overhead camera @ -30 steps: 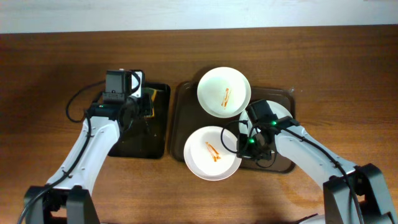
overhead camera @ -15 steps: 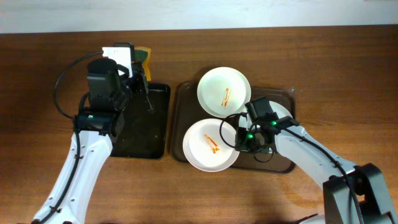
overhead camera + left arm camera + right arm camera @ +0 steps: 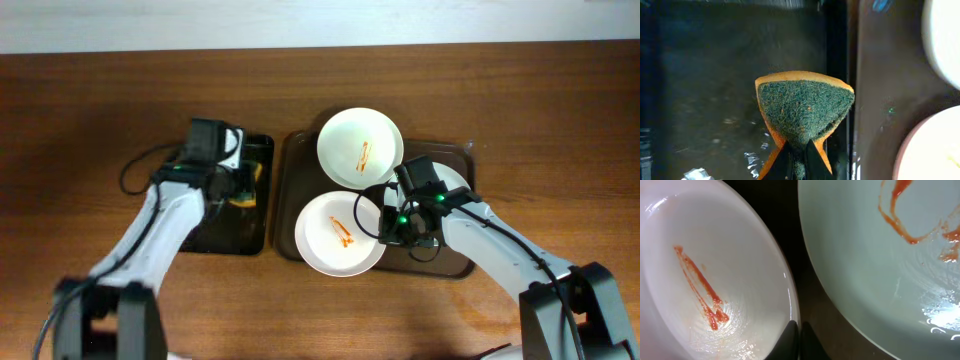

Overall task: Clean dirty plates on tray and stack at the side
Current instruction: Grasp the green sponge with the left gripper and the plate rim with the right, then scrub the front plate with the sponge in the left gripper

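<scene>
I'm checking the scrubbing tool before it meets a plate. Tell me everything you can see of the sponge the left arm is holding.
The sponge is orange foam with a dark green, fibrous scouring face turned toward the wrist camera. The left pincer pinches its narrow end, squeezing it into a wedge that fans outward. It hangs over the wet black tray, close to the edge next to the brown tray. It is not touching the black tray's surface.

The left gripper (image 3: 799,152) hangs left of the brown tray (image 3: 288,185), pinching a sponge (image 3: 805,107). The right gripper (image 3: 796,331), over that tray, clamps a plate (image 3: 715,270) rim.
</scene>
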Available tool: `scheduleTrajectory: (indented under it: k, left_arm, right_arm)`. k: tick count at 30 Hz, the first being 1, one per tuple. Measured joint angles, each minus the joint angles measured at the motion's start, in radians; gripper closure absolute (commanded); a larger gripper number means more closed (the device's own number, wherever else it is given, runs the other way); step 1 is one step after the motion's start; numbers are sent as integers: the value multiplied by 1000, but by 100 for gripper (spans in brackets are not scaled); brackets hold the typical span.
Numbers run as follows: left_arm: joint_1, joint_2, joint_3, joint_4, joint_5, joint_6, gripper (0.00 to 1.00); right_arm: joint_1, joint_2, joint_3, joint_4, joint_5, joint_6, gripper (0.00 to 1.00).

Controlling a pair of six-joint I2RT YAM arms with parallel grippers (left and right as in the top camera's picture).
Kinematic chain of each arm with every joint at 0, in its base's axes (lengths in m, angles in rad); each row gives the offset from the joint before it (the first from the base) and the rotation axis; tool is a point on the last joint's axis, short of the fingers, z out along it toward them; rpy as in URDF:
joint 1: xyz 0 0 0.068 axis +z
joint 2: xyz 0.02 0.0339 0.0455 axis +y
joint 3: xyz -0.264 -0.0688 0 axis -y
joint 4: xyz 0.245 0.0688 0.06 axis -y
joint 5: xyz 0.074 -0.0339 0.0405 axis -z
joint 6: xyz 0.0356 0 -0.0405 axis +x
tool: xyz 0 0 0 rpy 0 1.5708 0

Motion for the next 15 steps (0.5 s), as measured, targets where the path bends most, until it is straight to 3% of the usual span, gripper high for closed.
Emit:
scheduleTrajectory:
  k: [5, 15]
  left_arm:
    - [-48, 94, 0, 18, 0, 0, 100]
    - [-112, 99, 6, 55, -2, 0, 100]
  right_arm:
    - [0, 0, 0, -2, 0, -1, 96]
    - [0, 0, 0, -13, 0, -1, 96]
